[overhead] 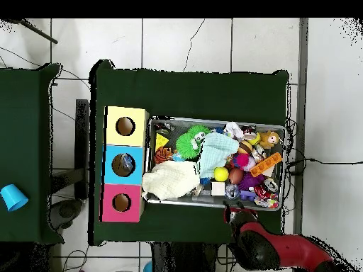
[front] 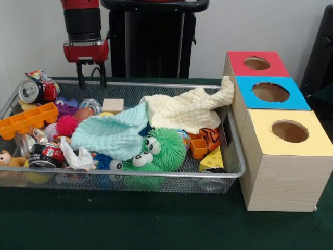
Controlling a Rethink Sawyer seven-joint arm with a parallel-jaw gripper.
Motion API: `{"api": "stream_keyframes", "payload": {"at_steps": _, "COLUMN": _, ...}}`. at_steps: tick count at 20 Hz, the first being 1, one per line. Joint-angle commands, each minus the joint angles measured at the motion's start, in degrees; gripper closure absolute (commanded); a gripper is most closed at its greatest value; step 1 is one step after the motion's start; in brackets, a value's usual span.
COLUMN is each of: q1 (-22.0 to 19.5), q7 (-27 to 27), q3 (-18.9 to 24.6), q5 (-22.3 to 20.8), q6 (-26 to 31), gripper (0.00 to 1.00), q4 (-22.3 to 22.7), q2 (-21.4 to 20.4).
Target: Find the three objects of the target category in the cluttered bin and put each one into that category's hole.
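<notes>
wire-mesh bin (front: 237, 151) packed with mixed clutter, beside a wooden box (front: 283, 177) topped by three round holes set in red (front: 256, 63), blue (front: 270, 92) and yellow (front: 290, 131) panels. gripper (front: 91, 78) poised above the bin's far rim at its crowded end, well apart from the holes; two dark fingers (front: 81, 78) fully open, holding nothing. target category not evident from the scene, so which three objects count cannot be told; one object already lying in the blue panel's hole, the others in the bin. likely hazards: soft waffle-weave cloths, one cream (front: 190, 109) and one pale teal (front: 112, 135), draped over much of the centre and probably hiding items, prone to snag on a finger and drag neighbours out; cream cloth's corner resting against the box near the blue panel, liable to catch on a carried object. green spiky ball (front: 164, 148) with googly eyes, rubbery and yielding, apt to squash and slip from a narrow grasp. crushed drink can (front: 36, 91) at the bin's end, thin smooth metal, liable to roll or dent. orange plastic block (front: 28, 120) long, rigid and studded, awkward across the jaws. pink spiky ball (front: 66, 125) small and soft. small wooden cube (front: 113, 104) flat-faced, probably the easiest grip. yellow cheese-shaped wedge (front: 212, 160) sloped, likely to slide. crumpled white wrapper (front: 78, 156) light and shapeless. tight packing making a descending finger likely to land on an unintended item.
</notes>
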Motion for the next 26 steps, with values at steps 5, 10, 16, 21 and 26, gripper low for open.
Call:
{"api": "stream_keyframes", "payload": {"at_steps": 5, "q1": -3.09, "q7": 0.55, "q3": 4.35, "q5": -3.06, "q6": 1.21, "gripper": 0.00, "q4": -8.89, "q2": 5.05}}
{"api": "stream_keyframes", "payload": {"at_steps": 10, "q1": -0.49, "q7": 2.00, "q3": 1.19, "q5": -3.41, "q6": -1.18, "gripper": 0.00, "q4": -10.27, "q2": 6.11}}
{"api": "stream_keyframes", "payload": {"at_steps": 16, "q1": 6.74, "q7": 4.81, "q3": -7.52, "q5": -2.43, "q6": -7.88, "gripper": 0.00, "q4": -12.61, "q2": 8.26}}
{"api": "stream_keyframes", "payload": {"at_steps": 21, "q1": 8.99, "q7": 4.88, "q3": -10.24, "q5": -1.36, "q6": -10.66, "gripper": 0.00, "q4": -13.16, "q2": 9.61}}
{"api": "stream_keyframes", "payload": {"at_steps": 26, "q1": 8.18, "q7": 4.34, "q3": -9.65, "q5": -1.93, "q6": -11.30, "gripper": 0.00, "q4": -13.76, "q2": 11.08}}
